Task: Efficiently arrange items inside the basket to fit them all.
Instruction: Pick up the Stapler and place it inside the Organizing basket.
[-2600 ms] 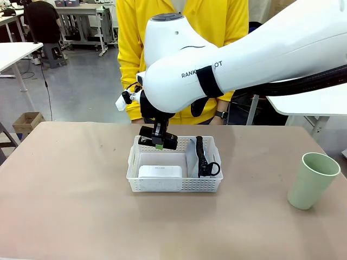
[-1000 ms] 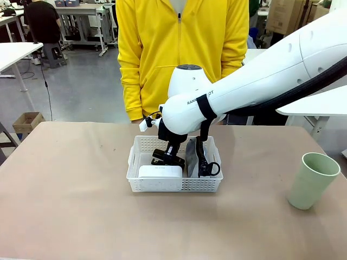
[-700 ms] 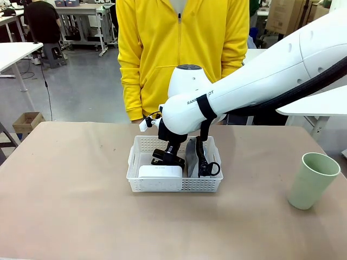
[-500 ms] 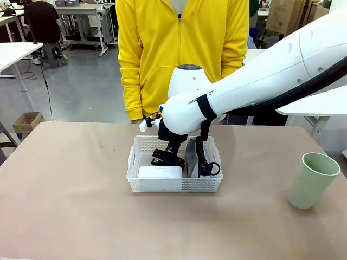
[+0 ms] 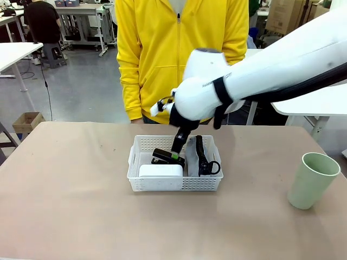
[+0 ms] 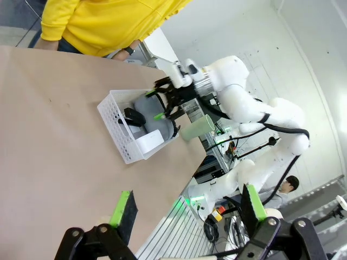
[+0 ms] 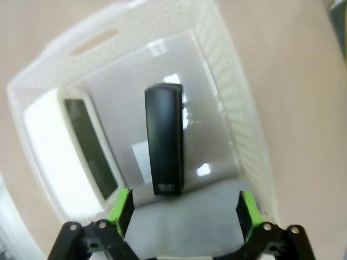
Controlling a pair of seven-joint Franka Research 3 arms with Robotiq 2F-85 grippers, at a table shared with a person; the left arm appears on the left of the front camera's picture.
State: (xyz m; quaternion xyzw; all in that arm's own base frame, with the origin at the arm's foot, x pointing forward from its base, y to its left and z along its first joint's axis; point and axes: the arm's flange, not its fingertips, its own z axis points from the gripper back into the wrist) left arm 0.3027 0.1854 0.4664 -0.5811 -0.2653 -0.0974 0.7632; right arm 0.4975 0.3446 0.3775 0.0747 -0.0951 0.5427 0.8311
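The right end effector (image 5: 175, 154) hung over the middle of the basket (image 5: 132, 172) with its jaws spread and nothing between them. In the right wrist view its green pads (image 7: 122, 205) stood to either side of the black stapler (image 7: 164, 145), which lay flat on the basket floor, apart from both. The white box (image 5: 160, 171) lay along the near-left wall, with the stapler just beyond it. The grey pouch (image 5: 191, 157) stood on edge in the right part, its black strap (image 5: 201, 153) looped over it. The pale green cup (image 5: 313, 180) stood upright on the tabletop (image 5: 70, 216), well to the right and outside the basket. The left end effector (image 6: 187, 206) hovered open and empty over bare tabletop, well apart from the basket. A person (image 5: 179, 54) stood at the far edge.

The right fingers sat low and close to the strap. Lifting out at a slant could hook the strap or push the pouch over, and a knock against the wall would likely slide so light a basket. The larger worry was room. Three items seemed to cover most of the floor, so the cup might find no gap and end up perched or tipping. The cup looked light and tapered, so a pinch near its rim could topple it.
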